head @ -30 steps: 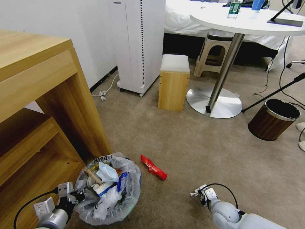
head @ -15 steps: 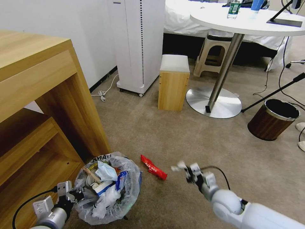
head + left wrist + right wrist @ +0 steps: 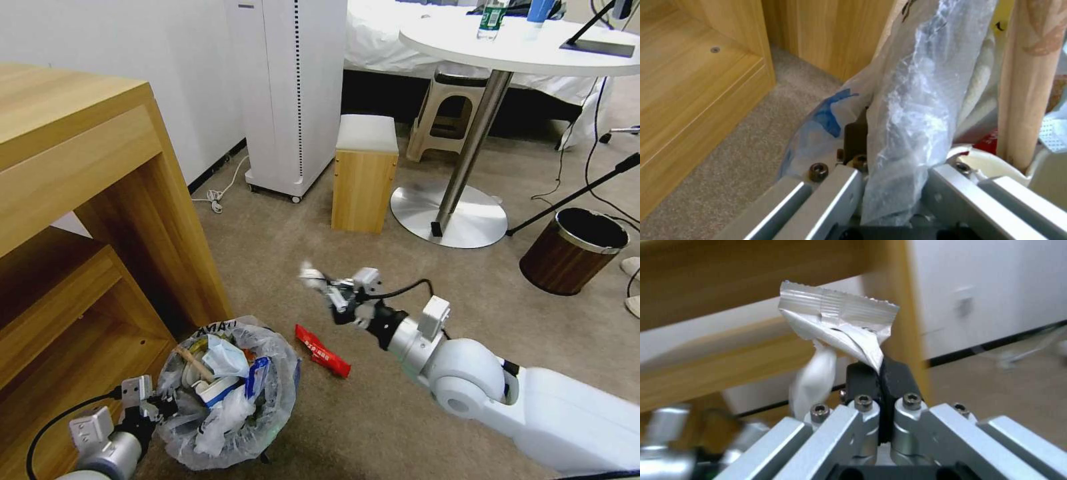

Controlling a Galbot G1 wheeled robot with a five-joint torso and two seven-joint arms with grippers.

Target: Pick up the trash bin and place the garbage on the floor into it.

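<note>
Head view shows your right pincer (image 3: 331, 288) clamped on a crumpled silver foil wrapper (image 3: 838, 323), raised above the beige carpet floor (image 3: 400, 280). Your left pincer (image 3: 155, 405) grips the bag-lined round trash bin (image 3: 227, 393); next, carry the wrapper over its mouth, then fetch the red wrapper (image 3: 323, 351) just beside it

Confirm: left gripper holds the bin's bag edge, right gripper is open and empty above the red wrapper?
Not quite. The right gripper is shut on a silver wrapper, as the right wrist view shows. The left gripper does hold the trash bin; the red wrapper lies on the floor.
</note>
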